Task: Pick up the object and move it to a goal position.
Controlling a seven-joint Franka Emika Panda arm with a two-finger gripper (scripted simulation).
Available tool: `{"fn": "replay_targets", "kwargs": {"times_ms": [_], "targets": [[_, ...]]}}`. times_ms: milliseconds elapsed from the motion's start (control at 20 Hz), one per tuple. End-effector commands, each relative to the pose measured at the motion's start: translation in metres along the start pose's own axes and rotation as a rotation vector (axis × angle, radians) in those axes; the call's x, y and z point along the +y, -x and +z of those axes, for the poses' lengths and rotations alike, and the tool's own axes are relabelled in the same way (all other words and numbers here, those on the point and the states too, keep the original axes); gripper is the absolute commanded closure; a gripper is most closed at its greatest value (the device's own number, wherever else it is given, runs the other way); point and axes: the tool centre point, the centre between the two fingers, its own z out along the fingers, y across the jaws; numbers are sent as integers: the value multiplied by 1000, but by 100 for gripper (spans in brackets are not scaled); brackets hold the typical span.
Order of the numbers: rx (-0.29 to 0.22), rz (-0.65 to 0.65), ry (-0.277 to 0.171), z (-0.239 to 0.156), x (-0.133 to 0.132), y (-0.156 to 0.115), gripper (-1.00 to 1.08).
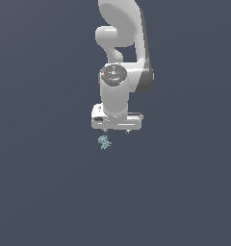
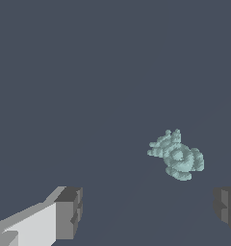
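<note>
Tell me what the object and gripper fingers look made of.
Object: pale teal, matte, knobbly clusters; material unclear, just a flat simulator render. Fingers: grey blocky tips on white bodies, hard-looking like plastic or metal, matte with no glints.

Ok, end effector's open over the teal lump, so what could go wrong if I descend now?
1. The object sits off-centre, nearer one finger than the other in the wrist view; a straight descent may clip or nudge it.
2. It is tiny and knobbly beside the end effector, so the pads may grip poorly and it could slip.

A plain dark grey-blue floor (image 1: pixel 45 192) carries only the object (image 1: pixel 104 142).
</note>
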Motion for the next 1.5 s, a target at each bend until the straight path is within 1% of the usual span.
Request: {"fn": "replay_targets", "kwargs": {"times_ms": [0,150,400,850,1150,1450], "targets": [[0,0,0,0,0,0,-92],[6,-1,3,-3,4,-1,-92],[27,1,13,-15,22,-3,-92],[29,-20,15,-14,24,-3,-92],[31,-90,19,-8,28,-3,-92],[33,-207,27,3,35,-3,-92]]}}
